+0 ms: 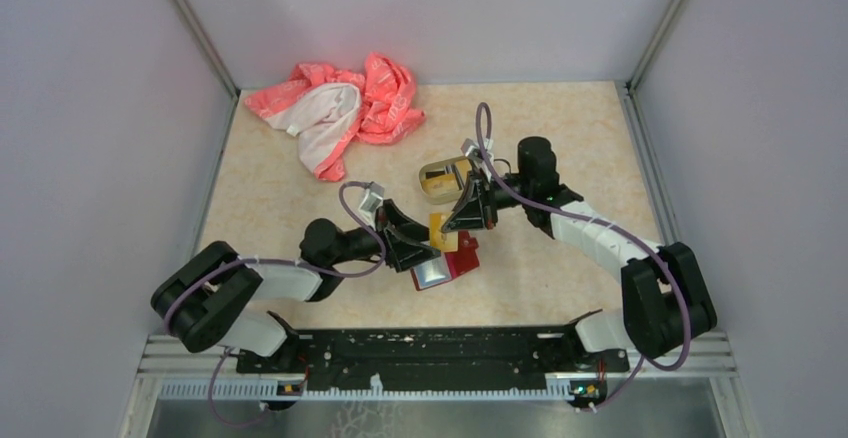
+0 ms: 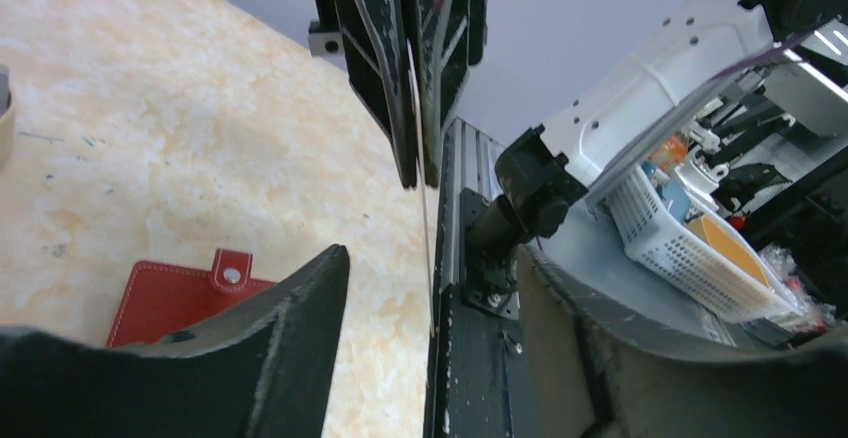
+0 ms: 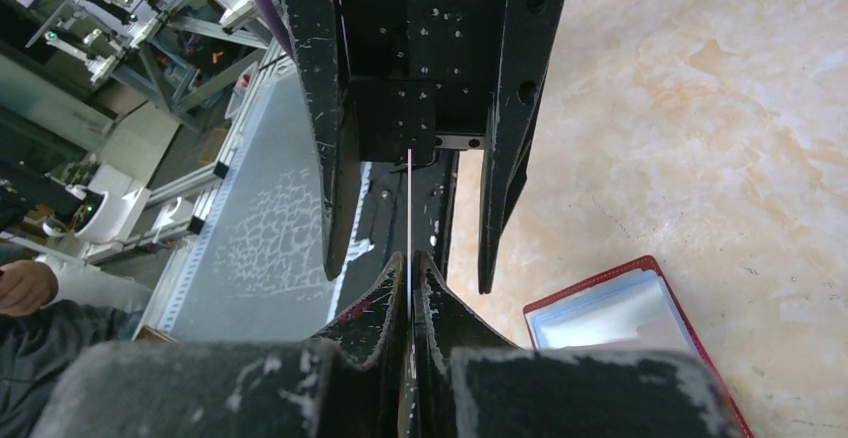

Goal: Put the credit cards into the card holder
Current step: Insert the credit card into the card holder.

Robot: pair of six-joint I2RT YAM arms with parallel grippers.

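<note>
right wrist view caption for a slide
Right hand pinches a card edge-on inside the open left hand, card holder lying open nearby.

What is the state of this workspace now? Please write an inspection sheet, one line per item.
Surface: beige marbled table, scuffed.
Job's things: yellow credit card held flat near the open red card holder.
Clutter: pink-white cloth; tin tray.
End effectors: right end effector shut on the card; left end effector open around it.
Cables: purple cables, hanging in loops.
Surroundings: grey enclosure walls; white basket beyond the table.
</note>
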